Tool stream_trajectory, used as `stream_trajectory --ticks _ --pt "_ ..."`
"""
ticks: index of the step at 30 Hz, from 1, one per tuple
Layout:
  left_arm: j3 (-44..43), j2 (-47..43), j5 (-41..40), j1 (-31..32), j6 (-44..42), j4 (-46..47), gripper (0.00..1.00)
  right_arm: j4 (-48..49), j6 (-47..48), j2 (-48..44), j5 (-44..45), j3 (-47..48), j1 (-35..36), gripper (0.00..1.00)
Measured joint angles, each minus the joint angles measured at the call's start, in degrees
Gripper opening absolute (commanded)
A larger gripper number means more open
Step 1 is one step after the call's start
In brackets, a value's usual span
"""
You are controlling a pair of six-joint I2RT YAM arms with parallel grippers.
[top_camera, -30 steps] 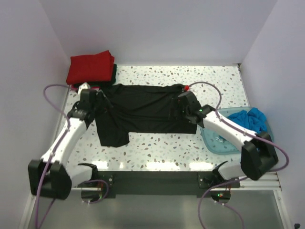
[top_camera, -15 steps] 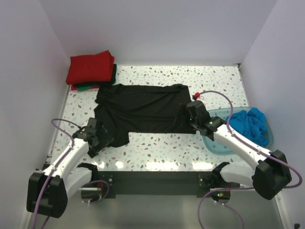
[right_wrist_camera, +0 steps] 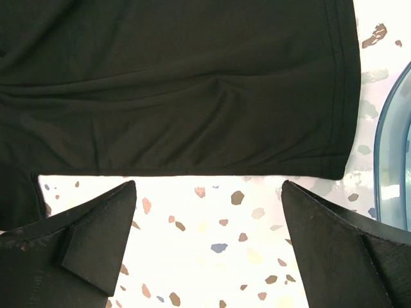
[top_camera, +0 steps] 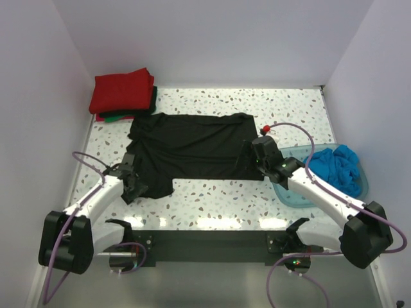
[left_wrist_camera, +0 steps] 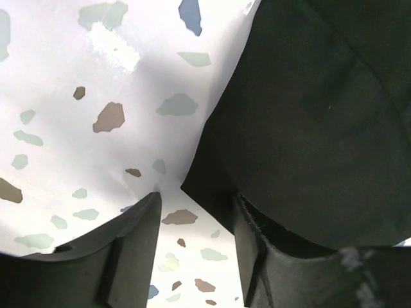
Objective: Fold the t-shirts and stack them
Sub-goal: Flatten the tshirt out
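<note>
two shirts look finished: the red t-shirt lies folded on top of the green t-shirt, of which only an edge shows. that pair sits well beyond the left claw, in the table's far corner.

the black t-shirt is the one in hand, and by my reading its folding has not begun. it lies spread flat on the speckled table between the two claws, with one sleeve reaching toward the near edge. the left claw sits low at that sleeve. its jaws stand partly apart, with the sleeve's corner lying in the gap against one finger and bare table showing between them. as far as i can see, nothing is pinched yet.

the right claw is spread wide and holds nothing. the shirt's near edge lies just past its fingertips, and the stitched hem corner is off toward its right finger. the blue t-shirt is bunched in the plastic tub, out to the right claw's right side, and looks untouched.

i judge the task roughly half done. left to do are the folds of the black shirt and its place on the stack, then the blue one from start to finish.
</note>
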State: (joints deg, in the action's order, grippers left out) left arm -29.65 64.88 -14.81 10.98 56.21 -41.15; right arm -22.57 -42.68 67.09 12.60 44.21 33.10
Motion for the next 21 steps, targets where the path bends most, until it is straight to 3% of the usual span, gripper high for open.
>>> stream_trajectory --ticks 4,8,9,11,16,21 --pt "-0.8 1.8 -0.9 0.0 -0.7 1.2 0.49 -0.2 0.3 0.0 0.0 -0.2 0.0 0.99" --pt "-2.0 4.5 -1.4 0.0 -2.3 3.8 0.35 -0.6 0.7 -0.1 0.0 -0.2 0.0 0.99" --pt "-2.0 5.1 -1.5 0.0 -2.7 5.1 0.30 -0.7 0.8 -0.3 0.0 -0.2 0.0 0.99" --pt "-2.0 6.0 -1.6 -0.1 -3.4 8.3 0.01 -0.8 0.9 -0.8 0.0 -0.3 0.0 0.99" --pt "-2.2 7.0 -1.9 -0.1 -4.3 13.2 0.00 -1.6 1.8 -2.5 0.2 -0.3 0.0 0.99" --pt "-1.6 4.5 -5.1 -0.1 -2.2 10.8 0.00 -3.2 3.9 -2.7 0.0 -0.3 1.0 0.99"
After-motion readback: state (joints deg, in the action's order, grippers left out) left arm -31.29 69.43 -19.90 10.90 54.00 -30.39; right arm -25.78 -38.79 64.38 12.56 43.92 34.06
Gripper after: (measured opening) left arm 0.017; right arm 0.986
